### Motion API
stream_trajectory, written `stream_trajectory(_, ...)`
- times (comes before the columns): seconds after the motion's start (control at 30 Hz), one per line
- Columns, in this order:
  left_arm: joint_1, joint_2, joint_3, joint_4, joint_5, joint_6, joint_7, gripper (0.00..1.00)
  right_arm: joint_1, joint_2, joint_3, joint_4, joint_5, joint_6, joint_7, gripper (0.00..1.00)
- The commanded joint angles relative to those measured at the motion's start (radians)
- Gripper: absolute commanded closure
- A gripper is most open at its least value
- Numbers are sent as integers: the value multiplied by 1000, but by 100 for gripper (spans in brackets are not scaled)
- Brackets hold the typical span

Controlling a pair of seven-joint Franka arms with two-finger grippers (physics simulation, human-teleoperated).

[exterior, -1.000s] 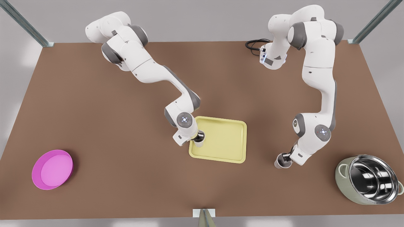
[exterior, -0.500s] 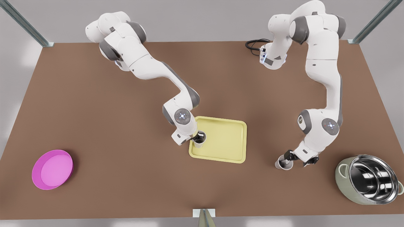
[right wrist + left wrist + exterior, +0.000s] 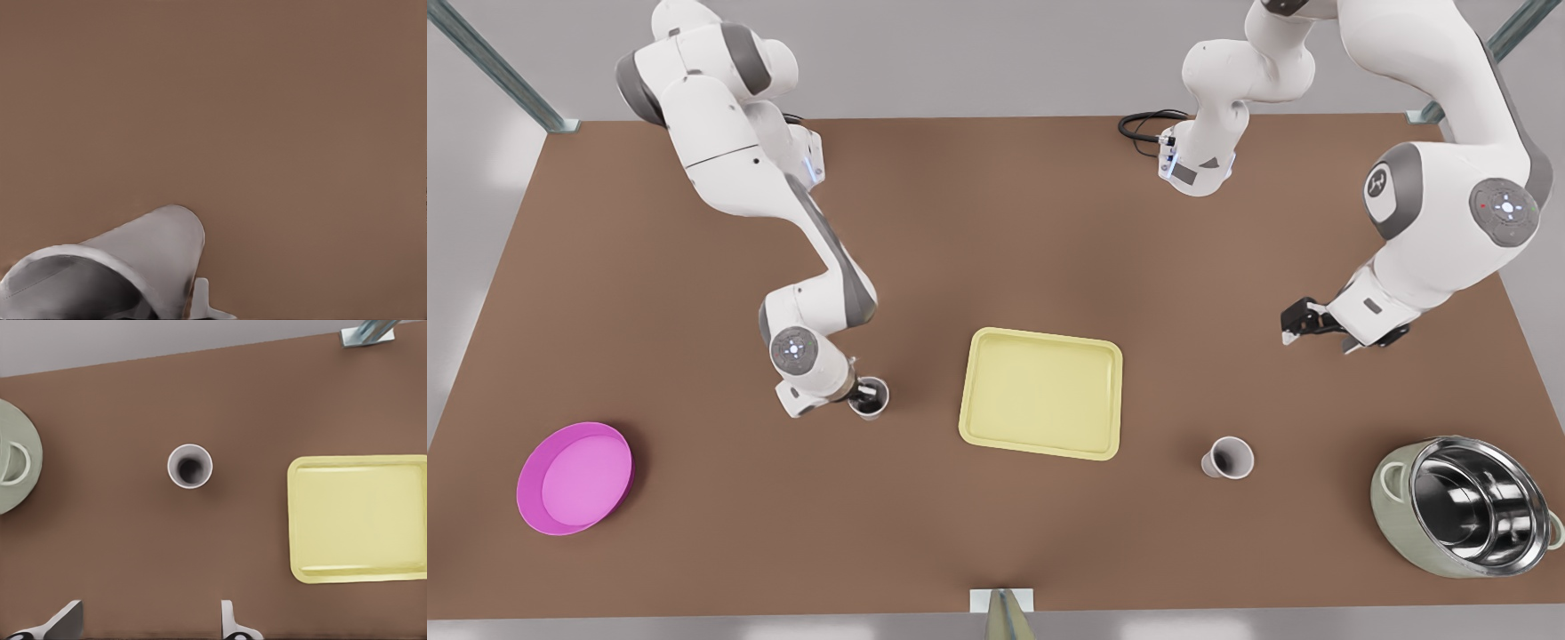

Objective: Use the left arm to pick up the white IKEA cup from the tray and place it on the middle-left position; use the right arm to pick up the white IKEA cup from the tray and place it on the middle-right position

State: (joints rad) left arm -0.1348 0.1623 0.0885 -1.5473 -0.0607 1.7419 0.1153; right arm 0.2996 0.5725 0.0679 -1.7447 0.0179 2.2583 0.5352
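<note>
The brown tabletop (image 3: 1049, 222) carries everything here, with 2 white Franka arms mounted along its far edge.

The arm on the front view's right is bent high above the surface, and the arm on the front view's left reaches down low towards the near side.

Near the middle of the tabletop lies the pale yellow tray (image 3: 1040, 392), flat, with its low rim showing all round.

At the near corner on the front view's right sits a pale green pot (image 3: 1392, 516) with a shiny steel inside, standing upright. At the opposite near corner sits a round pink dish (image 3: 574, 478).

The 2 white cups both stand off the tray:
- The free cup (image 3: 1227, 458) is upright on bare tabletop between the tray and the pot, with nothing touching it. In the left wrist view it (image 3: 190, 466) is seen from straight above, mouth up.
- The gripped cup (image 3: 869, 397) is on the other side of the tray, between it and the pink dish. Whether its base touches the tabletop cannot be told.

The left gripper (image 3: 1296, 322) hangs in the air well apart from the free cup. Its jaws are spread wide and hold nothing, as the left wrist view (image 3: 147, 623) also shows.

The right gripper (image 3: 863, 391) has its jaws closed over the rim of the gripped cup (image 3: 133, 267), with 1 finger (image 3: 200, 300) against the outer wall.

A black cable (image 3: 1143, 124) is coiled at the far edge.
</note>
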Motion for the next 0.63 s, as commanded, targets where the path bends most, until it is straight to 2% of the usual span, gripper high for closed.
stream_trajectory(0.0, 1, -1, 0, -1, 10, -61, -103, 0, -4, 3, -3, -4, 11, 24, -311, 12)
stream_trajectory(0.03, 1, 0, 0, -1, 10, -61, -103, 0, -4, 3, -7, -4, 11, 27, -311, 6)
stream_trajectory(0.17, 3, 2, 0, -1, 10, -58, -103, 0, -4, -11, -8, -3, 11, 26, -308, 0)
stream_trajectory(0.3, 3, 2, 2, -1, 10, -58, -101, 0, -33, -161, -22, 17, 10, -34, -304, 0)
stream_trajectory(0.43, 3, 2, 2, 16, -2, -58, -109, 0, -169, -341, -16, 168, -10, -307, -317, 0)
stream_trajectory(0.5, 3, 2, 2, 29, -1, -59, -111, 0, -252, -396, -8, 304, -70, -572, -445, 0)
stream_trajectory(0.57, 3, 2, 2, 29, -2, -59, -112, 0, -307, -468, 15, 287, -78, -681, -491, 0)
stream_trajectory(0.6, 3, 2, 2, 29, -4, -59, -112, 0, -309, -508, 15, 212, -99, -668, -491, 0)
